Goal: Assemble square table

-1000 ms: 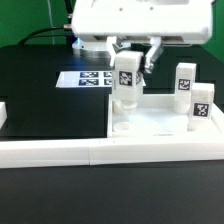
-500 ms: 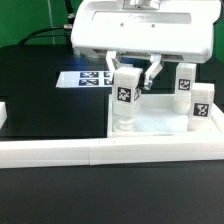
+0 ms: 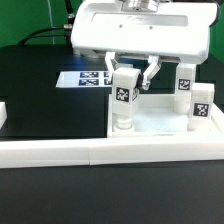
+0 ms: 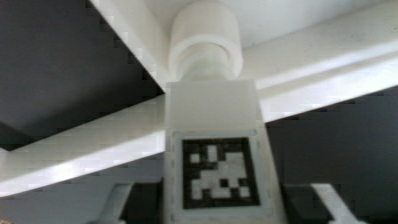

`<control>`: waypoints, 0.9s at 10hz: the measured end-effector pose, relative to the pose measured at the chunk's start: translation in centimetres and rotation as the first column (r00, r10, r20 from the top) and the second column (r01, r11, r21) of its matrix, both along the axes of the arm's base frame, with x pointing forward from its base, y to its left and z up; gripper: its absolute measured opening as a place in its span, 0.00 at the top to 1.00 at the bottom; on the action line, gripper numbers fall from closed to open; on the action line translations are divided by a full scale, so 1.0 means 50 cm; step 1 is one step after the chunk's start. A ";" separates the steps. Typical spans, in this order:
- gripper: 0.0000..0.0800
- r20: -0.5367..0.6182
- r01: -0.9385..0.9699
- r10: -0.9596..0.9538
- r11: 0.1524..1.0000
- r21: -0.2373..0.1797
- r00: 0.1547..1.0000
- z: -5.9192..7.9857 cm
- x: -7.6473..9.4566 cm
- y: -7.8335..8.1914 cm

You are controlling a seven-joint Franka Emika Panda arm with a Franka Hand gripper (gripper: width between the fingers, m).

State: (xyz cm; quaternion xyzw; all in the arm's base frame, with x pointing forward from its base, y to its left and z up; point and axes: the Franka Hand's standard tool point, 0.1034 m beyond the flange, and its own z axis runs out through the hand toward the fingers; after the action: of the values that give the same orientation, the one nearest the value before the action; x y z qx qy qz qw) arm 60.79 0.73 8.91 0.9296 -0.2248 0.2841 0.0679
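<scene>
Hand [image 3: 127, 74] clamped on upright leg [image 3: 124, 96], leg's foot at tabletop [image 3: 160, 122] corner socket

My pincer [image 3: 128, 72] hangs over the white square slab [image 3: 158, 118], its fingers either side of the top of a white tagged leg [image 3: 124, 98]. That leg stands upright with its foot at the slab's near corner on the exterior view's left. Two more tagged legs stand upright on the slab toward the exterior view's right, one [image 3: 184, 87] farther back and one [image 3: 201, 107] nearer the front. A long white border bar [image 3: 110, 152] runs along the front. The marker board [image 3: 85, 78] lies flat on the black table [image 3: 50, 105] behind.
</scene>
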 end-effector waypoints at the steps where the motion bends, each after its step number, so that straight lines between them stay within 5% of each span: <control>1: 0.64 -0.001 -0.001 0.001 1.000 -0.006 1.000 -0.005 0.000 -0.002; 6: 0.64 -0.015 -0.005 0.005 1.000 -0.022 1.000 -0.027 -0.005 -0.006; 7: 0.56 -0.015 -0.005 0.005 1.000 -0.023 1.000 -0.027 -0.005 -0.006; 8: 0.33 -0.015 -0.005 0.005 1.000 -0.023 1.000 -0.027 -0.005 -0.006; 9: 0.23 -0.015 -0.005 0.005 1.000 -0.023 1.000 -0.027 -0.005 -0.006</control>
State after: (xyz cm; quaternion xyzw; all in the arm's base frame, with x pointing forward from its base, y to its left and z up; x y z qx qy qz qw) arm 60.56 0.44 7.57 0.9314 -0.2187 0.2800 0.0793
